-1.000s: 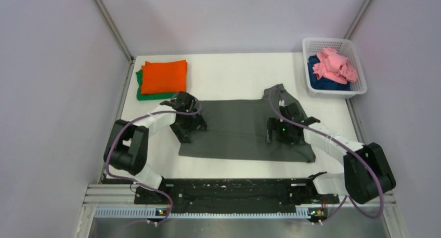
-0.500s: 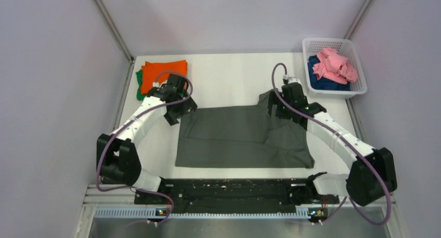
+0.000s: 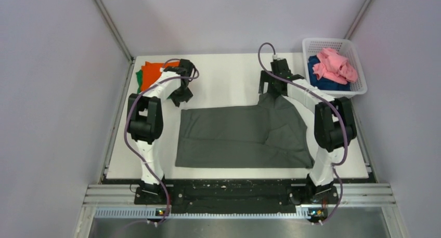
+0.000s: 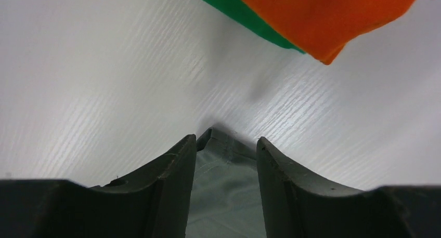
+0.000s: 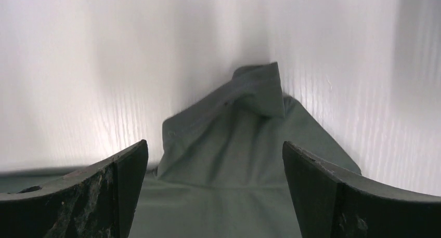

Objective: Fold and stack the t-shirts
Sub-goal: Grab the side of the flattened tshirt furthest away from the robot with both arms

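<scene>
The dark grey t-shirt (image 3: pixel 234 136) lies spread on the white table (image 3: pixel 223 74), with a sleeve pointing away at its far right. My left gripper (image 3: pixel 183 96) is at the shirt's far left corner. In the left wrist view (image 4: pixel 226 139) its jaws stand a little apart, with the corner of the cloth (image 4: pixel 223 196) lying loose between them. My right gripper (image 3: pixel 270 88) is over the far right sleeve, open wide and empty (image 5: pixel 214 143); the sleeve (image 5: pixel 249 100) lies below it. The orange shirt (image 3: pixel 155 71) lies folded on the green one (image 3: pixel 139 81), far left.
A white mesh basket (image 3: pixel 359 74) at the far right corner holds the pink shirt (image 3: pixel 335 64) and the dark blue one (image 3: pixel 320 83). The orange and green stack (image 4: pixel 322 20) lies just beyond my left gripper. Grey walls close in the table.
Both arms have stretched from the middle of the grey shirt to its far edge. The shirt still lies much as it did before.
</scene>
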